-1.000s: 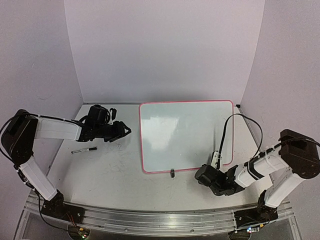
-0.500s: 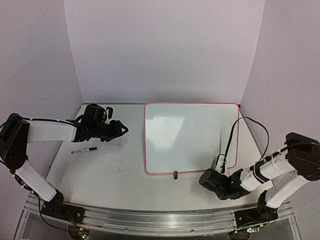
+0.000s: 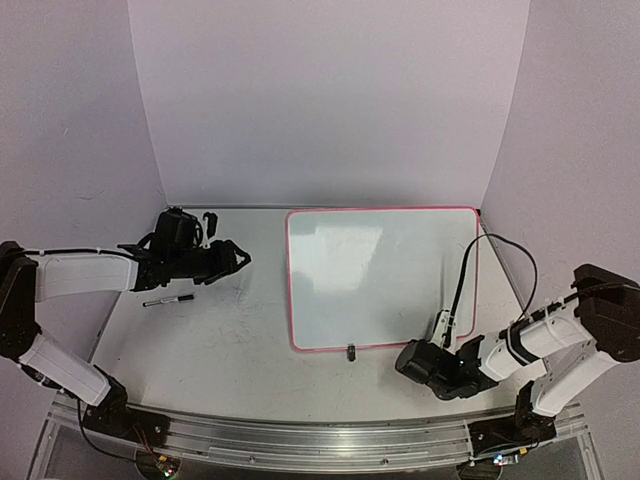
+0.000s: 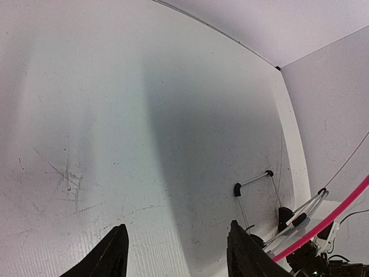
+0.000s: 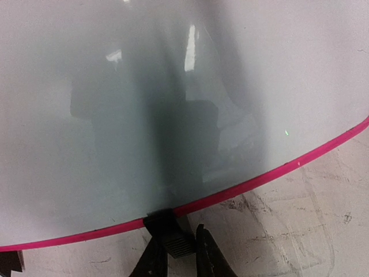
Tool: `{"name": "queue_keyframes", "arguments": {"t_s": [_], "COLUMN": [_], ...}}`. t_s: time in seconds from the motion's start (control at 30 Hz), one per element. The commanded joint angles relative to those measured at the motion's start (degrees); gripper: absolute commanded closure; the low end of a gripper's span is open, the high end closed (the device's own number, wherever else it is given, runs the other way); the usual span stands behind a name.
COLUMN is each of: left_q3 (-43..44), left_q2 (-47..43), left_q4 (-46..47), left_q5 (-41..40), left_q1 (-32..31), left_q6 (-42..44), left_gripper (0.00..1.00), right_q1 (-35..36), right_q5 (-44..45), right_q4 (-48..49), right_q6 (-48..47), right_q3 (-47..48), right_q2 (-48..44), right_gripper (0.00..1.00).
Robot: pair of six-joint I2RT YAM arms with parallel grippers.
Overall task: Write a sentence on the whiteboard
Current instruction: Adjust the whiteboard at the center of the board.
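Bright, soft shadows, glare on whiteboard (image 5: pixel 144 104), fisheye edges

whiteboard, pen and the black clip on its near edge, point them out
whiteboard (image 3: pixel 380 270), top view, middle of its white face
pen (image 3: pixel 168 300), top view, middle of the barrel
black clip (image 5: pixel 169 229), right wrist view, the clip's body at the pink border

Through my overhead camera, a plain pale lilac back wall (image 3: pixel 330 100) fills the upper centre. A matching left wall (image 3: pixel 60 120) and right wall (image 3: pixel 585 120) flank it. The scuffed white counter (image 3: pixel 230 340) spans the lower half under soft, even light. A metal rail (image 3: pixel 300 438) lines the bottom edge.
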Motion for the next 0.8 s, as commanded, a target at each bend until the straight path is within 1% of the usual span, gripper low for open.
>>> {"name": "queue_keyframes", "arguments": {"t_s": [0.0,0.03,0.07,0.2,0.33,0.4,0.5,0.57,0.6,0.7,0.77], "left_q3": [0.09,0.18,0.37,2.20,5.32,6.48,7.89,8.87,9.40,10.90,13.11], "left_q2": [-2.43,-2.49,-2.54,-2.77,-2.00,-0.97,1.84,4.11,5.20,8.49,11.07], "left_q4": [-0.43,-0.53,-0.71,-3.04,-8.10,-9.79,-10.85,-11.03,-11.02,-10.79,-12.99], "left_q5": [-0.85,-0.95,-1.19,-3.39,-8.10,-10.47,-11.17,-11.16,-12.29,-12.86,-12.46], "left_q1": [0.27,0.27,0.29,0.29,0.32,0.50,1.84,3.14,3.78,4.65,4.73], "left_q6": [0.50,0.62,0.83,1.92,3.62,4.04,3.69,2.96,2.15,0.17,-0.60], "left_gripper": [0.40,0.40,0.39,0.36,0.33,0.31,0.29,0.28,0.26,0.23,0.21], "right_q1": [1.02,1.41,1.91,3.49,3.82,3.82,3.83,3.83,3.82,3.82,3.74], "right_q5": [0.56,0.30,-0.01,-1.59,-3.89,-4.10,-3.73,-3.99,-4.40,-7.04,-9.35], "right_q4": [-8.54,-9.24,-10.22,-17.69,-22.58,-23.50,-23.39,-23.28,-23.14,-20.32,-17.92], "right_q6": [4.00,4.09,4.14,3.91,1.49,-0.94,-9.37,-17.10,-19.83,-29.25,-34.17], "right_q3": [1.08,1.19,1.48,4.38,5.72,5.86,6.96,8.26,9.03,10.71,11.42], "right_q2": [-0.05,-0.40,-0.92,-4.05,-11.20,-15.69,-21.44,-23.76,-24.62,-27.07,-28.51], "right_gripper": [0.62,0.54,0.49,0.34,0.25,0.22,0.17,0.14,0.12,0.06,0.03]}}
